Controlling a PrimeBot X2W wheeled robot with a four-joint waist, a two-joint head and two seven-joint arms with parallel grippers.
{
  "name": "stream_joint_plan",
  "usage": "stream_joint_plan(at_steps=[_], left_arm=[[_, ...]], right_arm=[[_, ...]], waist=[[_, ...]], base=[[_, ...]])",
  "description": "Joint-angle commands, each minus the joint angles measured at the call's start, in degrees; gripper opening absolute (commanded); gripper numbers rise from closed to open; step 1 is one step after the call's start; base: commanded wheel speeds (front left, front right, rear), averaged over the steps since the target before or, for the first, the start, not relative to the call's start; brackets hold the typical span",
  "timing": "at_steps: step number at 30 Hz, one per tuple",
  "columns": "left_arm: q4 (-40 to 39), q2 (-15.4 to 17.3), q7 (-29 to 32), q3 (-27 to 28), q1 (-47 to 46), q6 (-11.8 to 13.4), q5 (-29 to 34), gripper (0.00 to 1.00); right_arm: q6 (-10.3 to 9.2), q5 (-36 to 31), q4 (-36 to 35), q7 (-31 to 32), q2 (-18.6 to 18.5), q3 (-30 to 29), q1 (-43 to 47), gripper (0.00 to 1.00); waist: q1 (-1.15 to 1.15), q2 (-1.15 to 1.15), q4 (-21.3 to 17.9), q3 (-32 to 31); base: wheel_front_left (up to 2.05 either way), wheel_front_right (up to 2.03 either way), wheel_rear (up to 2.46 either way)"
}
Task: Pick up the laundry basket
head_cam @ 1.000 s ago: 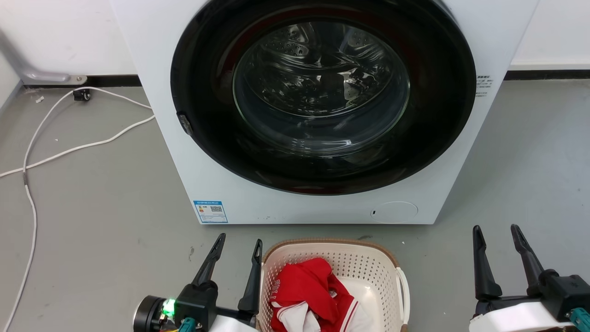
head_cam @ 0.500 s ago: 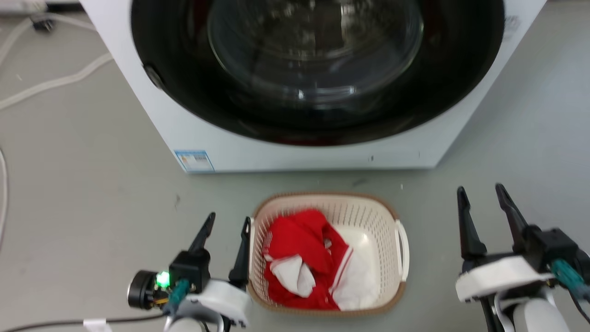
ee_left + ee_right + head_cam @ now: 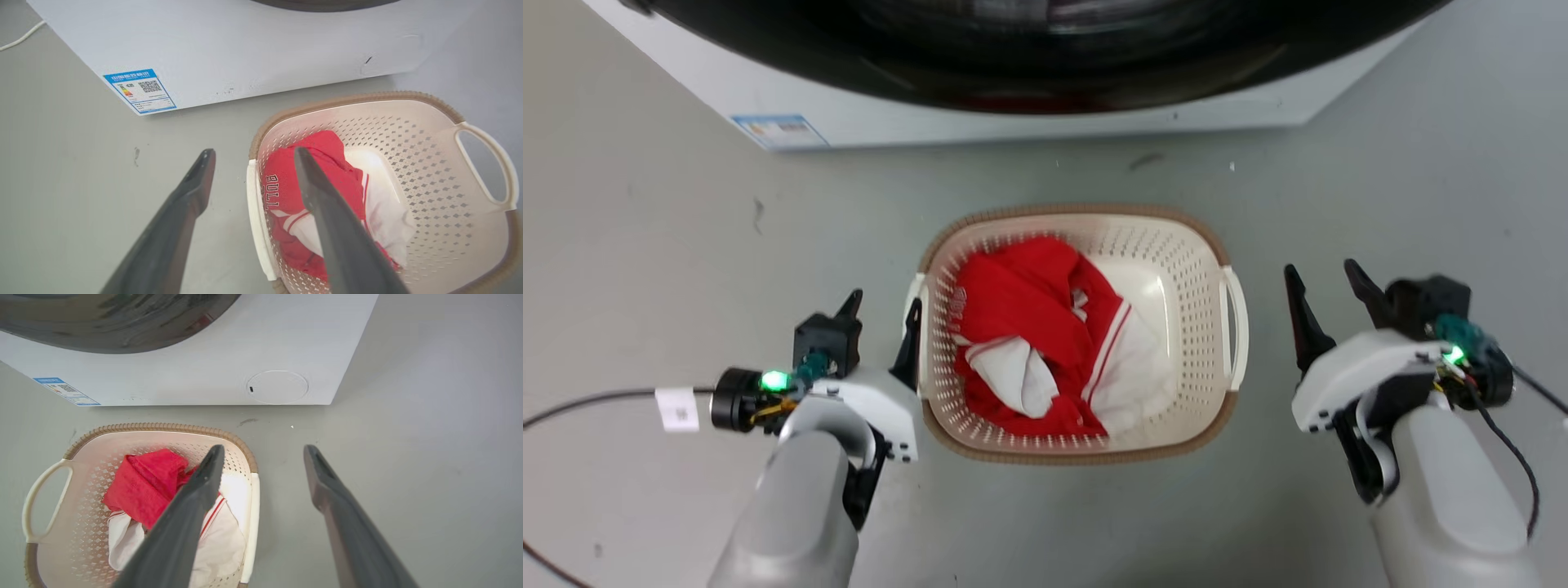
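Washer (image 3: pixel 1013 122) across top of head frame. Basket (image 3: pixel 1176 245) at centre, red-white clothes (image 3: pixel 1029 318) inside. My left gripper (image 3: pixel 885 299) spread wide, lower left, just beside basket's left edge. My right gripper (image 3: pixel 1319 266) also spread, right of basket, apart.

Floor (image 3: pixel 645 204): smooth grey, matte, evenly lit, shadows soft. Far side: white washing machine (image 3: pixel 1029 122) stands on it, lower front panel in view. Its dark round door (image 3: pixel 1045 49) is glossy, with reflections. Blue-edged label (image 3: pixel 780 131) with QR code at the panel's lower left; round white cover (image 3: pixel 277 387) at lower right. Dark scuff (image 3: pixel 758 216) on floor, left. Smaller smudge (image 3: pixel 1145 161) just before the machine. White cord (image 3: pixel 20 37) lies far left.
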Motion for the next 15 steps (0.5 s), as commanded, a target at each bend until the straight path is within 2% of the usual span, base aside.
stream_joint_plan(at_steps=[1,6,7,9,15], left_arm=[[2.4,0.3,-0.1,0.0,-2.8,-0.7,-0.8,1.00],[9.8,1.2,0.5,-0.7,-8.8,-1.6,-1.2,1.00],[9.8,1.2,0.5,-0.7,-8.8,-1.6,-1.2,1.00],[13.8,1.5,1.2,-1.5,-12.2,-2.1,-1.4,1.00],[18.8,2.3,2.9,-3.0,-17.7,-2.7,-2.0,1.00]], right_arm=[[-0.03,2.1,3.2,0.5,0.0,0.4,-3.1,1.00],[-0.03,4.8,12.7,2.3,0.0,2.9,-9.7,1.00],[-0.03,4.8,12.7,2.3,0.0,2.9,-9.7,1.00],[-0.02,7.0,18.2,3.3,0.0,4.9,-13.5,1.00],[-0.02,10.4,26.1,3.8,0.0,8.3,-20.2,1.00]], waist=[[-0.01,0.00,-1.0,4.4],[-0.01,0.00,-1.4,7.9],[-0.01,0.00,-1.4,7.9],[-0.01,0.00,-1.4,9.9],[-0.01,0.00,-1.6,12.8]], base=[[0.00,0.00,0.00],[0.00,0.00,0.00],[0.00,0.00,0.00],[0.00,0.00,0.00],[0.00,0.00,0.00]])
